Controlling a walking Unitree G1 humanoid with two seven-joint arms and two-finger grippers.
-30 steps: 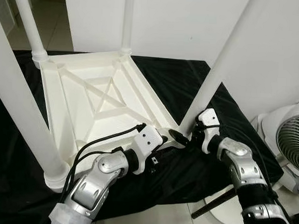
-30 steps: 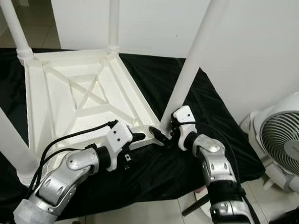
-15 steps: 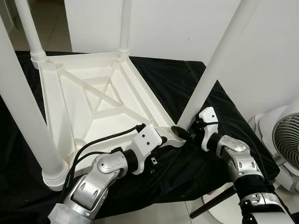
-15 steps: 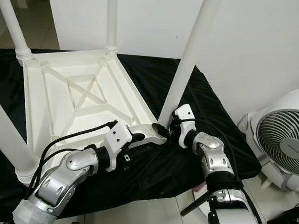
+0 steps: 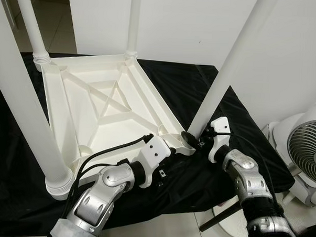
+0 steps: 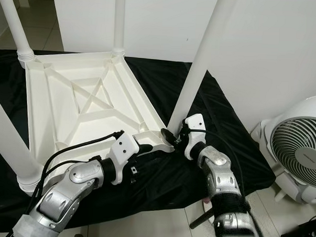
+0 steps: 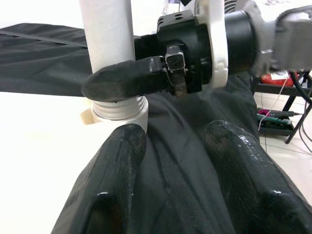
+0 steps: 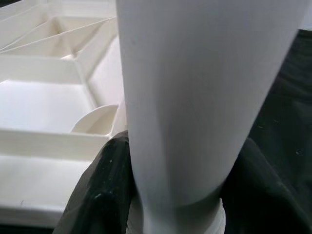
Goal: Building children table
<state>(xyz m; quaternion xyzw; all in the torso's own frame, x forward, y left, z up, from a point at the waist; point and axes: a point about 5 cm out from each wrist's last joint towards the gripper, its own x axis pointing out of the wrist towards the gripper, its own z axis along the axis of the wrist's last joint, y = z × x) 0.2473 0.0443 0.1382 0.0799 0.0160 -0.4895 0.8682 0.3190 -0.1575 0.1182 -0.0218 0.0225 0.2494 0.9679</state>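
White walls close off the far side of the room, and a black cloth covers the low surface in front of the robot. On that cloth lies the white plastic children's table top, turned upside down so its ribbed underside with a crossed brace faces up. White table legs stand up from its corners: one at the far left corner, one at the far corner, one at the near left corner, and a near right leg that leans slightly to the right at the corner closest to the robot's arms.

The right pincer is clenched around the base of that near right leg, one black finger on each side of it, just above the ribbed collar where the leg meets the table top; the right wrist view shows the leg pressed between the two fingers.

The left pincer hovers over the black cloth just beside the same corner, its fingers apart and grasping nothing, with one fingertip touching the leg's socket collar.

A white fan stands on the pale tiled floor to the right.
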